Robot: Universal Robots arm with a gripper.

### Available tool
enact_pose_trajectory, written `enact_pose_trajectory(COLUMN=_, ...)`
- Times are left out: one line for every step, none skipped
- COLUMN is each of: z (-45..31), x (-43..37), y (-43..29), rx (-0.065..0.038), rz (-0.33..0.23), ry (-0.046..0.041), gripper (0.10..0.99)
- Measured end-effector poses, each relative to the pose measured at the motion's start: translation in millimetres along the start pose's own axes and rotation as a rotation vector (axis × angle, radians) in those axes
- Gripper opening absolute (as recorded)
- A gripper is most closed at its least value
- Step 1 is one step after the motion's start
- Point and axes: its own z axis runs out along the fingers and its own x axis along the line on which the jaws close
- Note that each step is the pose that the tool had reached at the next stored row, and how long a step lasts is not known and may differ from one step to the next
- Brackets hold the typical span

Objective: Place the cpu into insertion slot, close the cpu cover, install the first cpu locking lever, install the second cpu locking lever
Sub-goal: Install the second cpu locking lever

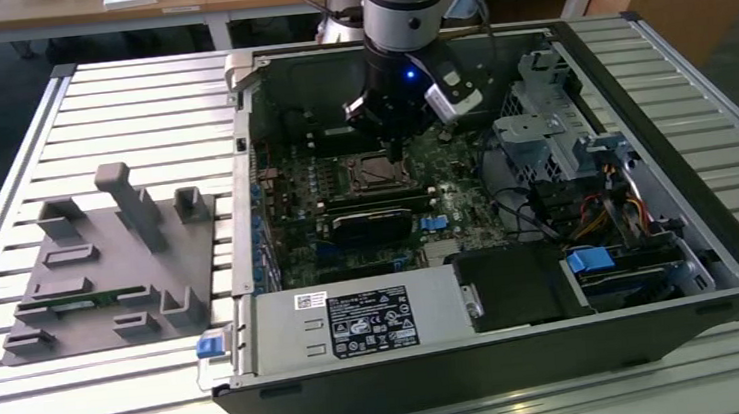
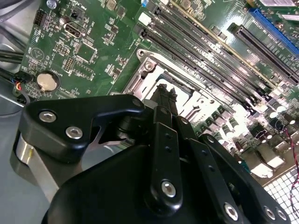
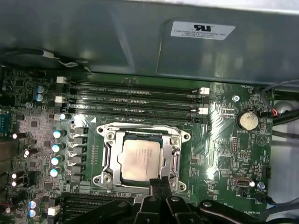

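Gripper over seated cpu.
Fingers pressed together, gripper (image 3: 160,183) at the cpu cover (image 3: 142,156) edge; cpu (image 3: 140,158) apparently seated in insertion slot (image 1: 374,172).

Pincer (image 1: 397,152) over insertion slot (image 1: 374,172); memory slots (image 3: 133,98) one side, drive cage (image 1: 544,131) nearby.

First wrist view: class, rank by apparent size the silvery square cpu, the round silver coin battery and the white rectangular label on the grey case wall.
Largest to smallest:
1. silvery square cpu
2. white rectangular label
3. round silver coin battery
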Motion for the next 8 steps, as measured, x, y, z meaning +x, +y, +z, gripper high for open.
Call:
enact_pose_trajectory(z=-1.0, x=0.0, y=0.0, rx=0.0, rz=0.0, ry=-0.0001, gripper=0.106)
enact_pose_trajectory(z=-2.1, x=-0.1, y=0.1, rx=0.0, rz=0.0, ry=-0.0002, gripper=0.106)
enact_pose_trajectory(z=-3.2, x=-0.1, y=0.1, rx=0.0, rz=0.0, ry=-0.0001, gripper=0.106)
enact_pose_trajectory(z=-3.6, x=-0.1, y=0.0, rx=0.0, rz=0.0, ry=-0.0002, gripper=0.106)
enact_pose_trajectory(z=-3.6, x=-0.1, y=-0.2, rx=0.0, rz=0.0, ry=-0.0002, gripper=0.106)
enact_pose_trajectory(z=-3.6, x=0.0, y=-0.8, rx=0.0, rz=0.0, ry=-0.0002, gripper=0.106)
enact_pose_trajectory(z=-3.7, x=0.1, y=-1.9, rx=0.0, rz=0.0, ry=-0.0001, gripper=0.106)
enact_pose_trajectory(z=-3.8, x=0.4, y=-3.3, rx=0.0, rz=0.0, ry=-0.0001, gripper=0.106)
